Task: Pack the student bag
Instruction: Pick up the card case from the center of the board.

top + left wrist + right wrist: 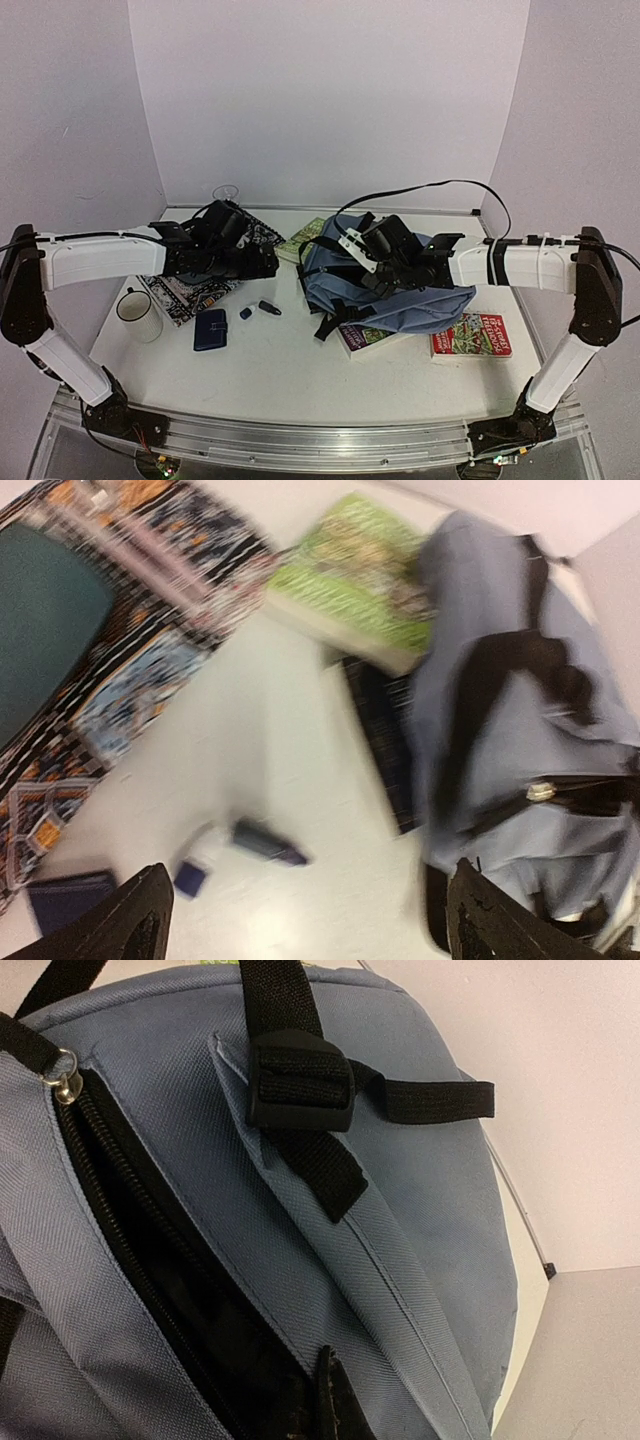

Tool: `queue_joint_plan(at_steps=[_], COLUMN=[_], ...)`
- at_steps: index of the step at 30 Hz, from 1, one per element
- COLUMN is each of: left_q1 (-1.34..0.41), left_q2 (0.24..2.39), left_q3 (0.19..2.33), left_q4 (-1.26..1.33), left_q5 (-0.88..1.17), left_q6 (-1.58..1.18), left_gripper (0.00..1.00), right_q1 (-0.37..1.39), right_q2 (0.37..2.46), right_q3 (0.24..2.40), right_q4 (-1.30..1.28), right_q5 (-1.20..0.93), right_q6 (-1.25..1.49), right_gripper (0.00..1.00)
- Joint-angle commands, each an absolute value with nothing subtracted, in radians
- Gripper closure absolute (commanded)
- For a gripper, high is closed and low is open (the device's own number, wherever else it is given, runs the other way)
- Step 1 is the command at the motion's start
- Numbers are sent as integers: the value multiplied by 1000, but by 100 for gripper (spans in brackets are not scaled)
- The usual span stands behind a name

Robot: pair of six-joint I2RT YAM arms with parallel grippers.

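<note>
Large soft grey-blue fabric student bag (pixel 400 290): slumped directly beneath the right gripper (pixel 372 262), zip mouth gaping beside its fingertip. Probably light and limp, apt to sag and fold when lifted; best taken by the stiffer zip hem or by the black webbing strap (pixel 300 1090). Right side: clamped to nothing visible, cloth possibly pinched, impossible to tell. Left gripper (pixel 310 930): spread wide, empty, above the white table (pixel 270 740), bag to its right, green paperback book (pixel 350 580) ahead

White arm shells (pixel 100 258), black joints (pixel 22 285), black cables (pixel 440 184), dark left pincer (pixel 310 872)
</note>
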State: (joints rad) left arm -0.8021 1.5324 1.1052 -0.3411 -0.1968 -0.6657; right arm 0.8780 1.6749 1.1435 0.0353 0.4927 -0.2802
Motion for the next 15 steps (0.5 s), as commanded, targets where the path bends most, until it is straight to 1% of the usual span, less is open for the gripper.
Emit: queue_joint_plan(at_steps=[1, 4, 9, 15], left_q1=[-741, -700, -622, -545], left_q2=[1480, 1461, 1369, 1312], left_q3=[1038, 1003, 884, 761], left_q4=[-536, -616, -629, -613], left_q5=[-250, -238, -167, -96], left_q6=[-789, -835, -876, -862], left_gripper=[1, 1, 1, 10], right_q1=[884, 883, 885, 885], right_q2=[1643, 1640, 1644, 1655], right_q3=[1191, 1189, 1189, 1188], right_q4=[72, 72, 72, 72], right_q5=[493, 482, 455, 440], right_q6=[-245, -236, -223, -218], right_gripper=[100, 100, 100, 100])
